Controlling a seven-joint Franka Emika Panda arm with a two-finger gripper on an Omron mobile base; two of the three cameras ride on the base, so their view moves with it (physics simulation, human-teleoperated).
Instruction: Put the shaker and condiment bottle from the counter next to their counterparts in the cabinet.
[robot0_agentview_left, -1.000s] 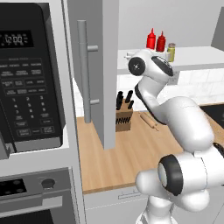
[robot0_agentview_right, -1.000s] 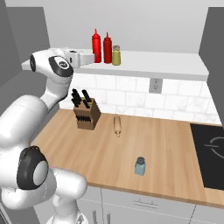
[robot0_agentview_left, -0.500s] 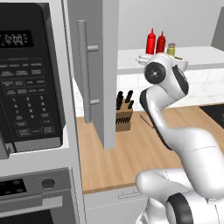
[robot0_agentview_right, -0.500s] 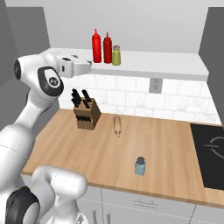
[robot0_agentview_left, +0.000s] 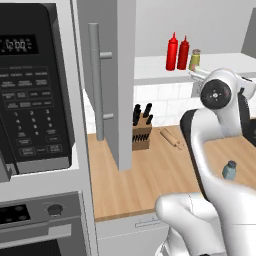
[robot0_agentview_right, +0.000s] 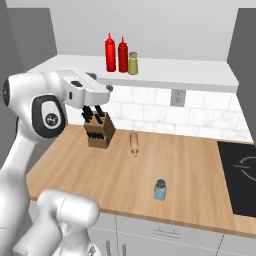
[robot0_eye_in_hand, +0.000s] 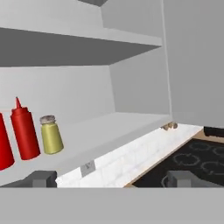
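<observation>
The tool (robot0_agentview_right: 102, 89) is open and holds nothing, up in the upper left, while the shaker (robot0_agentview_right: 160, 190) stands low in the middle on the desk (robot0_agentview_right: 200, 200).

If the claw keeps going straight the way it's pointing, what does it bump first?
Probably the cabinet's grey back wall, above the bare shelf board; the yellow-green shaker stands left of that line. Depth is unclear.

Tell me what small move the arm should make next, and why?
Probably swing down toward the blue-grey shaker on the counter. Both red bottles already stand beside the yellow-green shaker on the cabinet shelf, and the gripper is open and holds nothing.
</observation>
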